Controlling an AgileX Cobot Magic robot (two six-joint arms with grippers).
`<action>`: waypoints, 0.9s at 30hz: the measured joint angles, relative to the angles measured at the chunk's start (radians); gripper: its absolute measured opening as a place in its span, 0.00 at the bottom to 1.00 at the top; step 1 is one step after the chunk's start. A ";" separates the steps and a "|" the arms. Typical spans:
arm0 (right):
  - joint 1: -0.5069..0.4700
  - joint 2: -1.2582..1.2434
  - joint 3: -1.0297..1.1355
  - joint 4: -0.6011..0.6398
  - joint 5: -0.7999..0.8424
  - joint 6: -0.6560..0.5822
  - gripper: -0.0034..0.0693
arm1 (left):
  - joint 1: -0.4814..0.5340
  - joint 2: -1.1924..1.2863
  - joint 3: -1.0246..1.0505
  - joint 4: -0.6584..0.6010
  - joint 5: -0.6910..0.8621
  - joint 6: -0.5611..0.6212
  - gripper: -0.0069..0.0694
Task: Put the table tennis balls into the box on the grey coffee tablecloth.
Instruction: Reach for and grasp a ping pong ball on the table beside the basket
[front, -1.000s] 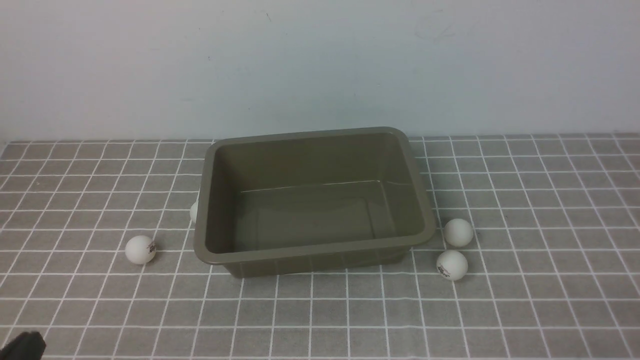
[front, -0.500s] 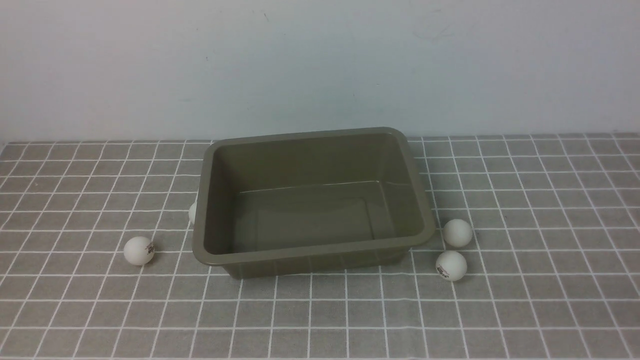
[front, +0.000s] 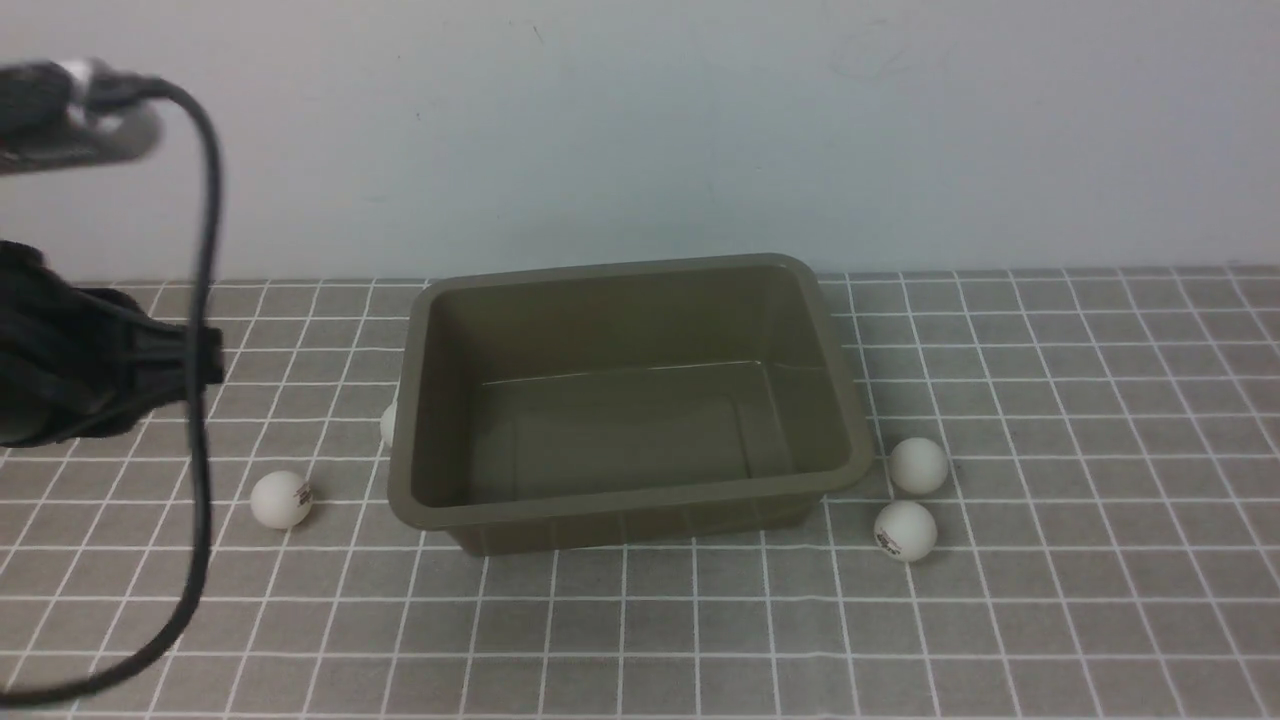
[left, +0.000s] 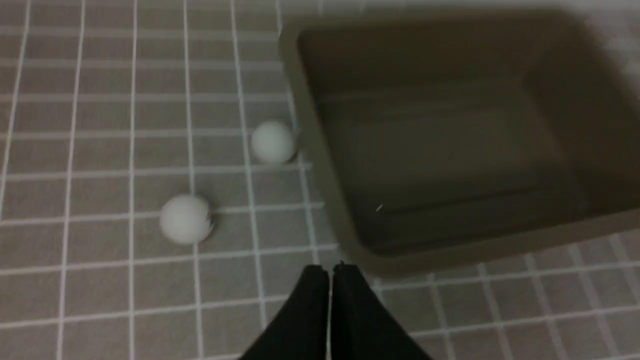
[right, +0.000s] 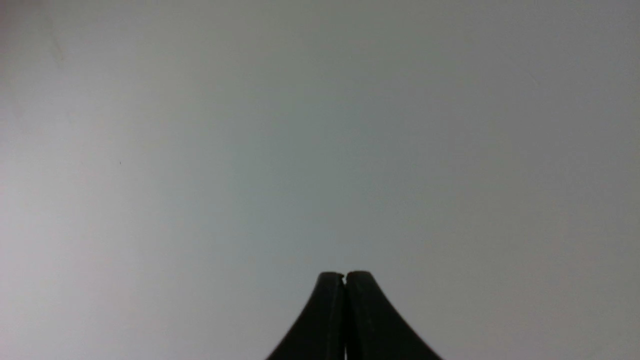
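On the grey coffee tablecloth (front: 1100, 620), the box (front: 620, 512) sits empty, with two table tennis balls (front: 281, 499) to its left and two to its right. Absent half a second ago, the left arm (front: 80, 370) now enters the front view, probably heading for the nearer balls. Both the left gripper (left: 330, 270) and the right gripper (right: 345, 275) are closed and hold nothing. One left ball (front: 387, 425) is half hidden behind the box. The right wrist view shows only blank wall.
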 joint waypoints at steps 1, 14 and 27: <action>0.000 0.000 -0.023 0.012 0.062 0.025 0.03 | 0.000 0.088 -0.009 0.036 0.010 -0.001 0.08; 0.000 0.620 -0.847 -0.224 1.562 -0.247 0.03 | 0.000 0.407 -0.069 0.190 -0.046 -0.009 0.11; 0.000 0.868 -0.881 -0.111 1.555 -0.358 0.03 | 0.000 0.650 -0.075 0.382 -0.312 -0.261 0.87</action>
